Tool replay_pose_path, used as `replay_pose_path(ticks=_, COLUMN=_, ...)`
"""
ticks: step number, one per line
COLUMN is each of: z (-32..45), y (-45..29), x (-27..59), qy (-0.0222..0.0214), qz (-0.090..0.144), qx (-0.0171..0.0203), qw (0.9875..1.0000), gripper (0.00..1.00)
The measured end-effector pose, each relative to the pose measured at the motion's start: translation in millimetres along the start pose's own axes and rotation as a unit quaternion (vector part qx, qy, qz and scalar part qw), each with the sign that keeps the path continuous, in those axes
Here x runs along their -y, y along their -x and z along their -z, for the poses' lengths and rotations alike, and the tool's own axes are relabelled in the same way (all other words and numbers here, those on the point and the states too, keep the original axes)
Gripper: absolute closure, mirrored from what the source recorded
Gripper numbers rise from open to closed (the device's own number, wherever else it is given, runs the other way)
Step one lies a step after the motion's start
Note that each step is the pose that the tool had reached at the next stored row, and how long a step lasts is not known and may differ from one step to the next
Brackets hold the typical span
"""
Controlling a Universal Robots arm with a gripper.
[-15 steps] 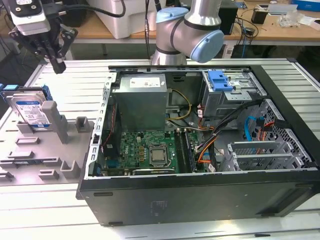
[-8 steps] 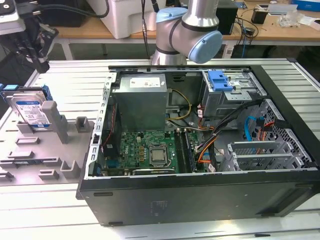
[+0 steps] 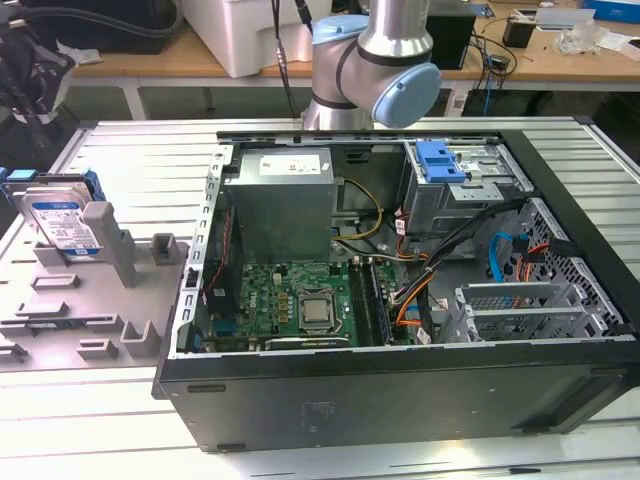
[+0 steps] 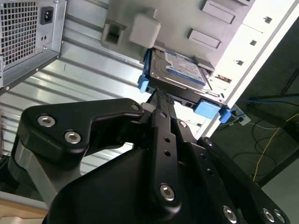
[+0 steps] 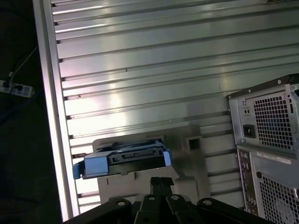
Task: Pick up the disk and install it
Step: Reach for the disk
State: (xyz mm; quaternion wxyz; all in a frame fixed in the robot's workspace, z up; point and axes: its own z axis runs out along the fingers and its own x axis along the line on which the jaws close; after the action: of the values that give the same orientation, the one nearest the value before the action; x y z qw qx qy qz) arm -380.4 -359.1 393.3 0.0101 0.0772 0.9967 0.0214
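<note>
Gripper (image 4: 159, 95), fingers pressed together and holding nothing, points at the disk (image 4: 180, 70) just beyond it: the pick is not yet made.
At the exterior view's left the disk leans upright in a grey fixture (image 3: 100, 300), well apart from the uncovered computer case (image 3: 400, 390) at right. By my judgement, grasping calls for spreading the fingers across its blue carrier.

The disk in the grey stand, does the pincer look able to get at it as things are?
Probably yes. In the second wrist view the pincer points at the near edge of the disk with nothing between them, though its jaws look shut.
</note>
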Motion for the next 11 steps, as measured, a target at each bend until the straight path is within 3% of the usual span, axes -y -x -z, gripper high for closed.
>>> replay_pose_path(ticks=1, z=0.1, y=-7.3, x=0.2, qy=0.0, qz=-0.001, qx=0.0, qw=1.0, gripper=0.89)
replay_pose_path(ticks=4, z=0.3, y=-19.0, x=0.3, qy=0.0, qz=-0.001, qx=0.0001, qw=1.0, gripper=0.89)
replay_pose_path(ticks=6, z=0.4, y=-36.3, x=-2.8, qy=0.0, qz=-0.002, qx=-0.0001, qw=1.0, gripper=0.89)
replay_pose_path(ticks=9, z=0.3, y=-41.2, x=-7.9, qy=-0.0003, qz=-0.001, qx=-0.0019, qw=1.0, gripper=0.89)
replay_pose_path(ticks=11, z=0.1, y=-41.8, x=-11.6, qy=-0.0009, qz=0.015, qx=-0.0082, qw=0.9999, gripper=0.89)
